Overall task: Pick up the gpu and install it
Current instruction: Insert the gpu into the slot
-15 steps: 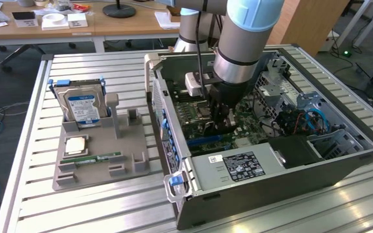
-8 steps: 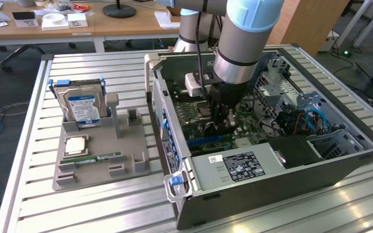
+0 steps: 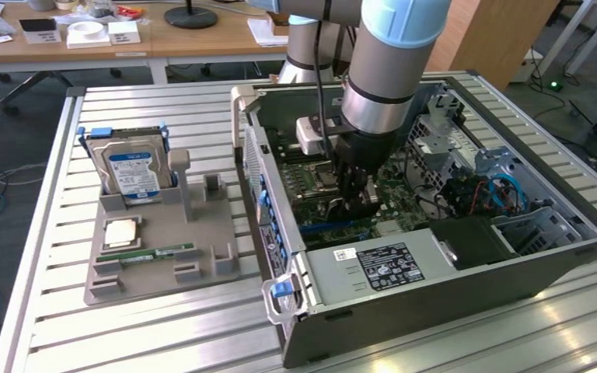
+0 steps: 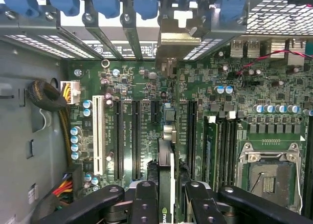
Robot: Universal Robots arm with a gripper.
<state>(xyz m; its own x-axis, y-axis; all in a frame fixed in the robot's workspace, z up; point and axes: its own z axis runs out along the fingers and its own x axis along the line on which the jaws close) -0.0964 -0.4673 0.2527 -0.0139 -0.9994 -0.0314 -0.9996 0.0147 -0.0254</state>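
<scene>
My black jointed gripper (image 4: 165, 197), deep inside the open grey computer case (image 3: 465, 295), is clamped narrowly on the thin dark gpu (image 4: 165, 160), one finger against each flat face. The card stands on edge over the green motherboard (image 4: 137, 82), between its long black expansion slots (image 4: 120, 136). Its long axis runs straight away from my fingers, with its silver end bracket (image 4: 178, 35) pointing at the case's rear wall, beneath the blue plastic slot latches (image 4: 105, 1).

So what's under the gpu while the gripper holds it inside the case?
The green motherboard lies beneath the gpu, with long black slots visible on either side of it. The card, held edge-on in the gripper, covers whatever sits directly below its own edge.
</scene>
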